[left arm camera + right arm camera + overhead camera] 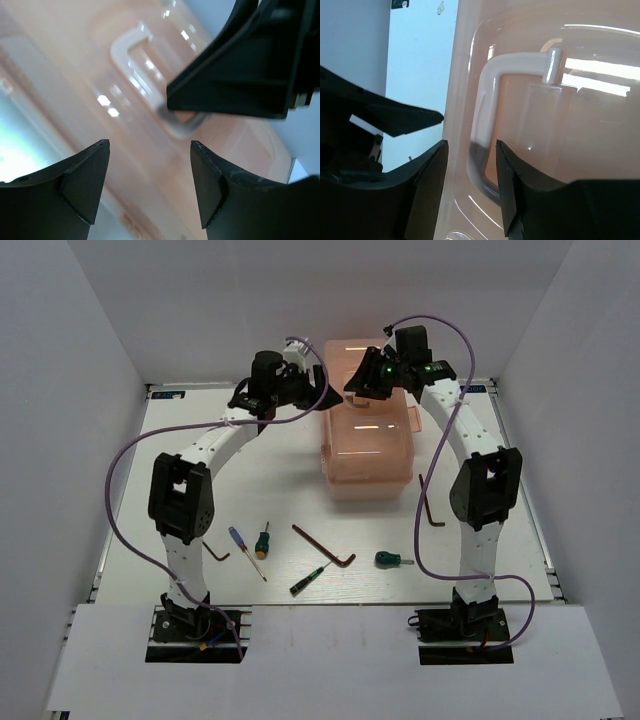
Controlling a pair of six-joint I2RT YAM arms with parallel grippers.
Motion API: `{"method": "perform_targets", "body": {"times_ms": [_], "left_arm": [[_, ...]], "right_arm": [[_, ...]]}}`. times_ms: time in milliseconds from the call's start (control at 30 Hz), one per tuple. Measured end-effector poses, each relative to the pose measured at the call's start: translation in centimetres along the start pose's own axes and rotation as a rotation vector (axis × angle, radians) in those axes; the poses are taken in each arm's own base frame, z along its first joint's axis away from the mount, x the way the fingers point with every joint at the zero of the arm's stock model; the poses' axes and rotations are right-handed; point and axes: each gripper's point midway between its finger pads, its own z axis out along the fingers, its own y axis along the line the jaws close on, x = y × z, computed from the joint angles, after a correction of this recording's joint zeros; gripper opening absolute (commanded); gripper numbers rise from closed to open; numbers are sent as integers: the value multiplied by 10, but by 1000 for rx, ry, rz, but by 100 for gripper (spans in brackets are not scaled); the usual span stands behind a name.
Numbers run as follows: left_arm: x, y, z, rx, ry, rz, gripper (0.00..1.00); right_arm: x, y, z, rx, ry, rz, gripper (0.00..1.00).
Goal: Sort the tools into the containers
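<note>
Toolbox (365, 455) sits shut beneath both jaws, tools (320, 545) well in front of them; left gripper (150, 170) gapes empty, right gripper (470, 175), narrowed, seemingly straddles the handle (485, 95); so crowded, they could clash or slip off

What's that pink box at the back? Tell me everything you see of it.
The toolbox is translucent salmon-pink plastic, rectangular with rounded corners, its lid shut. It lies flat toward the far middle of the white table. A whitish handle sits recessed in the lid. The right jaws stand open astride the handle's bar; contact is unclear.
</note>
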Motion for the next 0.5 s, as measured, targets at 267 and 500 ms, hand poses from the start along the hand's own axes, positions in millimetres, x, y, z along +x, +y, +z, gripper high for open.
{"method": "perform_targets", "body": {"times_ms": [267, 500], "left_arm": [[16, -1, -38, -96, -17, 3, 77], [-11, -24, -69, -96, -107, 63, 77]], "right_arm": [[2, 0, 4, 33, -13, -60, 50], [5, 3, 6, 34, -9, -80, 43]]}}
